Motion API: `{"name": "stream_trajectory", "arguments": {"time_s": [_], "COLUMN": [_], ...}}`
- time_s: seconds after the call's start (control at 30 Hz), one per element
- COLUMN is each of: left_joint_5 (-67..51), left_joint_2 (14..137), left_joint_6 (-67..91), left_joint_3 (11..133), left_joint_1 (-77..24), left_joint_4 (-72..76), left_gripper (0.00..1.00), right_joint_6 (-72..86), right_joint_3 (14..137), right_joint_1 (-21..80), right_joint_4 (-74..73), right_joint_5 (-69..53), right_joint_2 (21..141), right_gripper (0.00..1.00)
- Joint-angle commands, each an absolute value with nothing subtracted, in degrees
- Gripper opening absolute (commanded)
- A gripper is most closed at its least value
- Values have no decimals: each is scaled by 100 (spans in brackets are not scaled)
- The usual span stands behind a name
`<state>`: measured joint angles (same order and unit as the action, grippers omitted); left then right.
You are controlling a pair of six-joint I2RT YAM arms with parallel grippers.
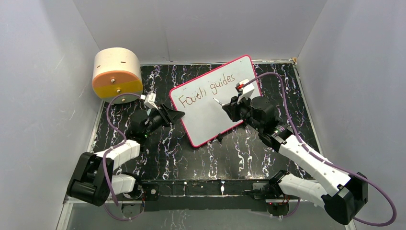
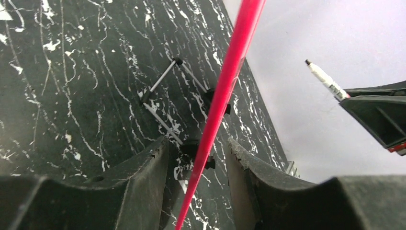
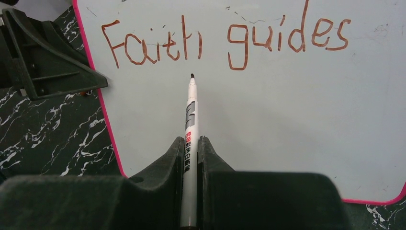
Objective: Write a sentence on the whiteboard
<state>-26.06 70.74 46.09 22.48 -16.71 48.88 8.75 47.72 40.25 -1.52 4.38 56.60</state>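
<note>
Right jaws clamp the marker (image 3: 190,110) fine, but your left jaws just straddle the whiteboard's (image 1: 205,123) edge loosely, so pen pressure could shove it and wreck the sentence (image 3: 229,48).

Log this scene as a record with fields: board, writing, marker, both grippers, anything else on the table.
board: whiteboard, pink-framed, on the black marbled table
writing: sentence so far reads "Faith guides", one line; space below bare
marker: tip just under "Faith"; contact unclear
right gripper: shut on the marker
left gripper: open, jaws straddling the board's left edge, a gap on each side
other: tan-and-orange drum, far left
</note>
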Motion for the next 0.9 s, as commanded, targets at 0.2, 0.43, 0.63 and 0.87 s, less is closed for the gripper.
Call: {"name": "stream_trajectory", "arguments": {"time_s": [0.2, 0.43, 0.63, 0.87], "left_joint_5": [-2519, -2609, -2701, -2778], "left_joint_2": [7233, 7374, 7268, 7384], "left_joint_6": [4195, 4129, 3951, 3701], "left_joint_3": [2214, 2220, 2261, 2211], "left_joint_1": [-1822, -1873, -1873, -1877], "left_joint_4": [5360, 5564, 5572, 5454], "left_gripper": [33, 11, 0, 0], "right_joint_6": [721, 660, 626, 614], "right_joint_3": [4724, 4765, 5006, 5141], "right_joint_1": [4061, 4182, 4367, 4600], "right_joint_4": [171, 39, -460, -831], "right_joint_5": [405, 427, 565, 876], "right_joint_2": [5595, 5654, 5854, 5945], "right_gripper": [0, 0, 0, 0]}}
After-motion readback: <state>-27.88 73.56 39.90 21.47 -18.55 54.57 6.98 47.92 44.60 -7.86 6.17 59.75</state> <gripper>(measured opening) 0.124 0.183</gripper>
